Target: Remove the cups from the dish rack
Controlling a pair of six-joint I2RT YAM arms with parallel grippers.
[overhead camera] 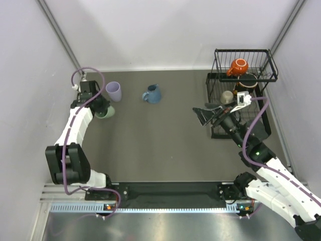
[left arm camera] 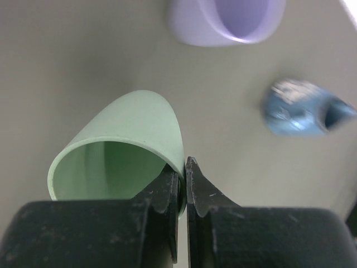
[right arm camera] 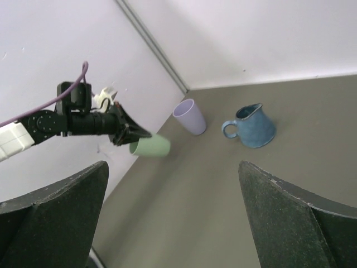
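My left gripper [left arm camera: 185, 173] is shut on the rim of the pale green tumbler [left arm camera: 134, 134], which is held on its side above the table's far left [overhead camera: 106, 113]. Just beyond it stands the lavender tumbler [overhead camera: 114, 91], and the blue mug [overhead camera: 152, 94] is to its right. The black wire dish rack [overhead camera: 244, 50] is at the far right. An orange mug [overhead camera: 238, 67] sits in its raised basket and a small beige mug [overhead camera: 227, 96] on its lower tier. My right gripper [overhead camera: 204, 114] hangs open and empty just left of the rack, facing the left arm [right arm camera: 83, 123].
White walls close in the table on the left, back and right. A metal rail runs along the near edge with both arm bases on it. Bare grey tabletop lies between the blue mug [right arm camera: 254, 127] and the rack.
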